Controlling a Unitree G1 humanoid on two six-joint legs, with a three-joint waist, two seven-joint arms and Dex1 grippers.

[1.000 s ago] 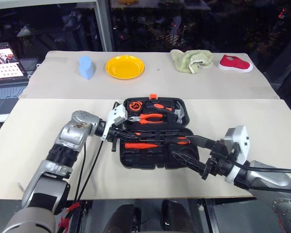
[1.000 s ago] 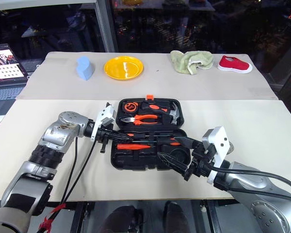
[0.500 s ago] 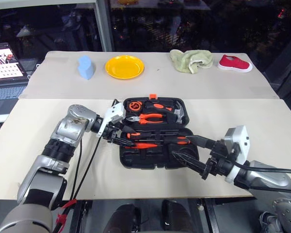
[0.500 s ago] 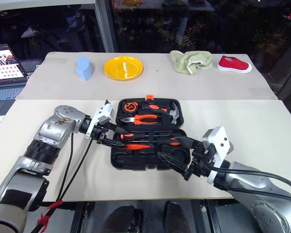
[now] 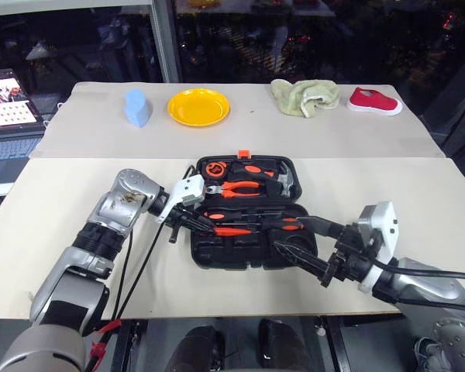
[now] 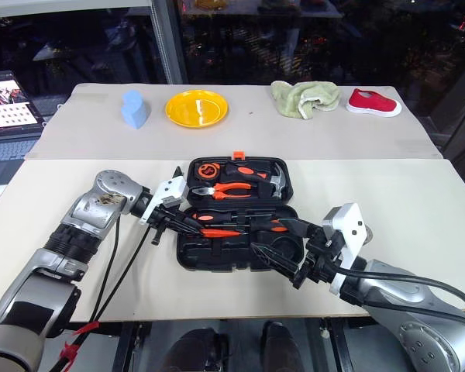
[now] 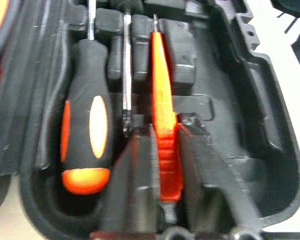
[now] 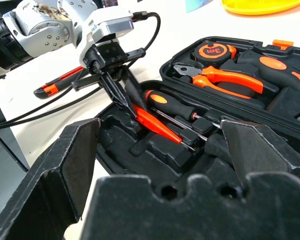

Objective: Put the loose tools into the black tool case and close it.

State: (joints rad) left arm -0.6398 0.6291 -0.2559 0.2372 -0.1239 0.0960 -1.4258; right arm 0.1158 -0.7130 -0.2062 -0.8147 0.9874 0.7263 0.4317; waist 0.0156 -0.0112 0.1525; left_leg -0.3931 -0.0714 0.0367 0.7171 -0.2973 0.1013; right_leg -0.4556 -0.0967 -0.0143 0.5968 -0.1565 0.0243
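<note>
The black tool case [image 5: 217, 256] lies open at the middle of the table. My left gripper [image 5: 205, 226] reaches in from the case's left side and is shut on the end of the slim red tester [image 5: 234, 231], which lies in the near half. The left wrist view shows the tester [image 7: 160, 85] pinched between both fingers, with an orange-and-black screwdriver [image 7: 87, 135] resting beside it. A utility knife lies on the table left of the case. Over the case's near right part my right gripper [image 5: 291, 234] is open, with nothing in it.
Orange pliers [image 5: 244, 187], a tape measure [image 5: 215, 168] and a hammer [image 5: 288, 180] sit in the case's far half. Along the table's far side are a blue object [image 5: 137, 107], a yellow plate [image 5: 199, 106], a green cloth [image 5: 305, 96] and a red shoe [image 5: 375, 101]. A laptop [image 5: 8, 97] stands at far left.
My left gripper has shut on the red tester and its wrist has rolled, after a small move toward the near side. The right arm has not moved.
</note>
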